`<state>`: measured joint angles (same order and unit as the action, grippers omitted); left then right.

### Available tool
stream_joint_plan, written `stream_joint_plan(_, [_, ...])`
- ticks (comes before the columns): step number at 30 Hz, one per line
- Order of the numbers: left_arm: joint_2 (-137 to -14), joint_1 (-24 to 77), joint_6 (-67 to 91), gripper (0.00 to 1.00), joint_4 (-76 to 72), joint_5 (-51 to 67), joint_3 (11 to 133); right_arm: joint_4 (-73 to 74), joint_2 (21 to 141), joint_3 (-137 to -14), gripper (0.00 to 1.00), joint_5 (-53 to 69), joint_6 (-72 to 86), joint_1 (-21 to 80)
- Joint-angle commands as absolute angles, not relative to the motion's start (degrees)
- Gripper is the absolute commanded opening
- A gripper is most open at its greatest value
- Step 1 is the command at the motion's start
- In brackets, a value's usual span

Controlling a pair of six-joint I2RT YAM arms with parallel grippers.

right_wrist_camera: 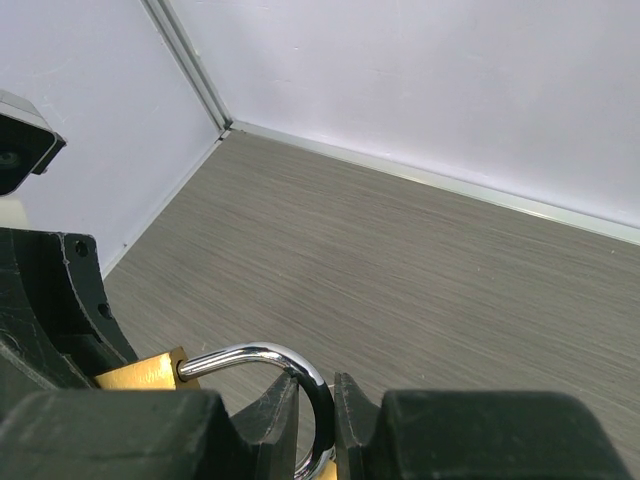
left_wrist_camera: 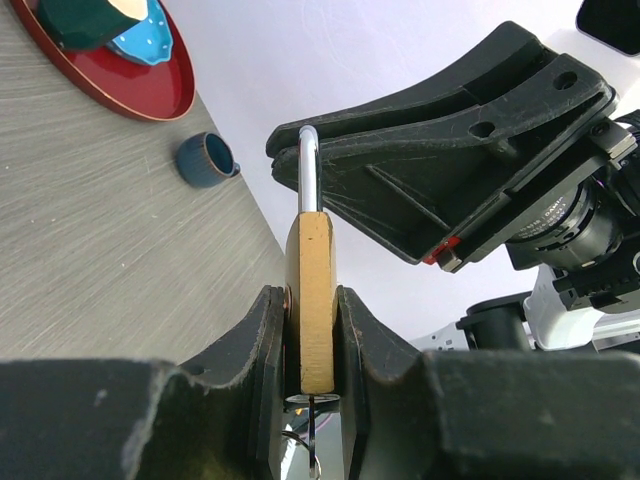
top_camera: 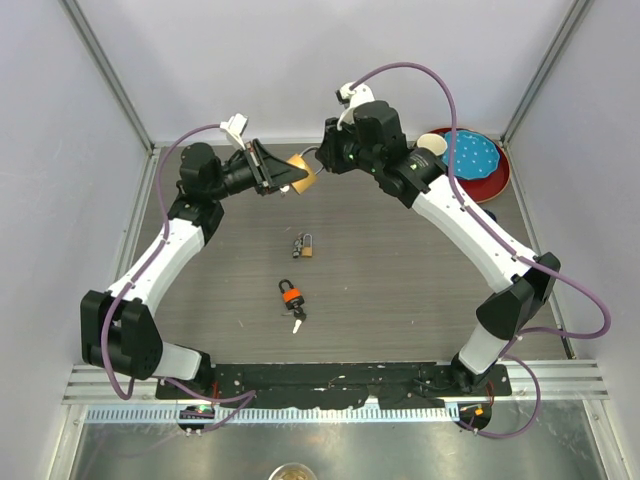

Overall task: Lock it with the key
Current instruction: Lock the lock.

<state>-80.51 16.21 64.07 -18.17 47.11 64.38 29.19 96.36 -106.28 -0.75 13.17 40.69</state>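
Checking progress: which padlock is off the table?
The large brass padlock, held aloft by left pincer and right pincer; the small padlock and the orange padlock lie on the table.

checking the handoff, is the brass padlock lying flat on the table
No, the left wrist view shows the brass padlock clamped by its body in the left tool, raised off the table.

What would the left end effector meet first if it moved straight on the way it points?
Probably the right end effector, just ahead, clamped on the shackle of the brass padlock that the left end effector holds.
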Motion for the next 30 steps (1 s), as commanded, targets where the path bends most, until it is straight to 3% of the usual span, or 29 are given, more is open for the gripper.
stream_joint_plan(1, [-83.67, 21.45, 66.27, 0.0, -32.87, 40.96, 69.7, 22.41, 97.82, -105.56, 0.01, 46.75, 26.54, 62.14])
stream_joint_plan(12, [-84.46, 21.27, 66.62, 0.0, -33.31, 39.9, 70.84, 24.17, 100.46, -110.57, 0.01, 53.26, 26.72, 65.21])
stream_joint_plan(21, [-86.31, 19.52, 65.13, 0.0, -30.94, 41.39, 75.06, 27.76, 101.25, -111.62, 0.02, 51.0, 23.91, 65.92])
stream_joint_plan(30, [-81.83, 18.28, 64.86, 0.0, -30.67, 43.5, 67.42, 24.87, 95.55, -109.42, 0.01, 39.56, 26.54, 51.96])
